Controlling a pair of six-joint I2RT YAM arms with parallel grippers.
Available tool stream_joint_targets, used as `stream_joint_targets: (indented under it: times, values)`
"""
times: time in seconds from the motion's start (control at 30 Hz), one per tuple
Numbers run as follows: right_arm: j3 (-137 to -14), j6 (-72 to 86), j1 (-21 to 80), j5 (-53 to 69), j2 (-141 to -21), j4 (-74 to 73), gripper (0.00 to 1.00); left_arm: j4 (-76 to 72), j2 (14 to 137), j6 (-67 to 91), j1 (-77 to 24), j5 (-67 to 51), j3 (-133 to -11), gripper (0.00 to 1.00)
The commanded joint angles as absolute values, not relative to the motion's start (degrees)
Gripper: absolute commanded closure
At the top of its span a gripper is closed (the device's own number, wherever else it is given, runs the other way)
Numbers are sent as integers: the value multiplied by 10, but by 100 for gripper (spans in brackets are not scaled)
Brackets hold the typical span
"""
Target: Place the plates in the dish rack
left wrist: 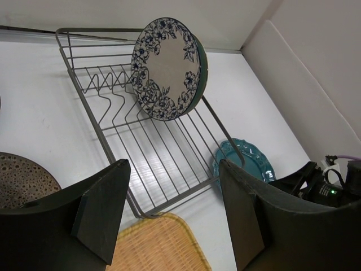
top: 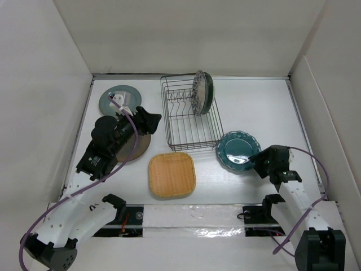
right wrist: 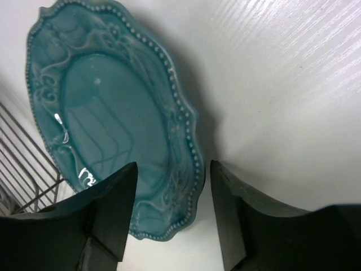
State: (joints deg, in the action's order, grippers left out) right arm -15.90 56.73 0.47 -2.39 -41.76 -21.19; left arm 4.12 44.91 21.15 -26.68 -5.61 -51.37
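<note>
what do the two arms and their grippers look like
The left arm and right arm match: white lower links, black joints and wrists, black bases, and a purple cable running along each. The left gripper and right gripper each have two broad matt-black fingers with wedge-shaped inner pads. A small green light shows on the right wrist.

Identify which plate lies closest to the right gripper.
The dark teal scalloped plate beside the dish rack; its rim lies between the right gripper's open fingers.
</note>
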Motion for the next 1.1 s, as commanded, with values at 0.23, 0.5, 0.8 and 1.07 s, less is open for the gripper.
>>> stream_joint_targets:
  times: [0.23, 0.5, 0.8, 1.07]
  values:
    - [-172, 536, -47, 76, -533, -138, 51, 24, 429, 210, -270, -52, -522, 39]
    - [-177, 544, -60, 56, -524, -162, 94, 26, 420, 209, -270, -50, -524, 39]
    - [-234, 524, -65, -67, -342, -265, 100, 22, 425, 210, -270, -58, -521, 39]
    - [-368, 382, -65, -111, -324, -180, 100, 23, 432, 209, -270, -55, -521, 39]
